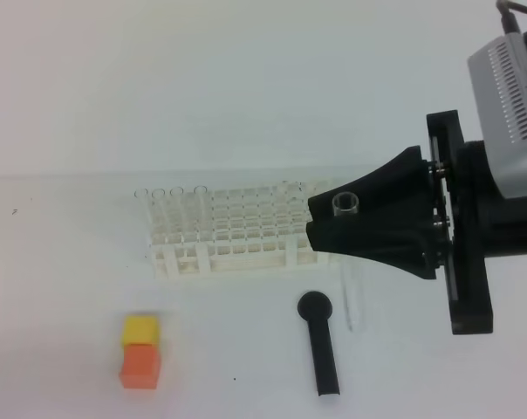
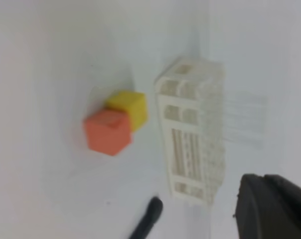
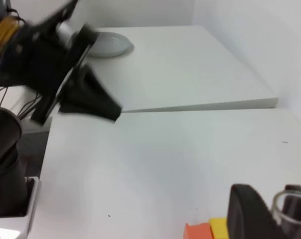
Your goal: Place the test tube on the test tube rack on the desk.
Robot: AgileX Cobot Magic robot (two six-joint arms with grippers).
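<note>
The overhead view shows the right gripper (image 1: 320, 225) narrowly closed on the upright test tube (image 1: 345, 206), beside the rack's (image 1: 233, 231) right end. Its wrist view catches the left gripper (image 3: 108, 110), shut, over bare desk (image 3: 180, 159) well apart.

Right gripper (image 3: 270, 211) clasps the test tube (image 3: 285, 206) (bare desk below).

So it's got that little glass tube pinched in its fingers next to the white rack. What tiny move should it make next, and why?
Probably shift the right gripper a little left over the test tube rack. The test tube hangs upright in its fingers just off the rack's right end, its bottom over the bare desk near the black stick, so it likely must line up above a free hole before going down.
</note>
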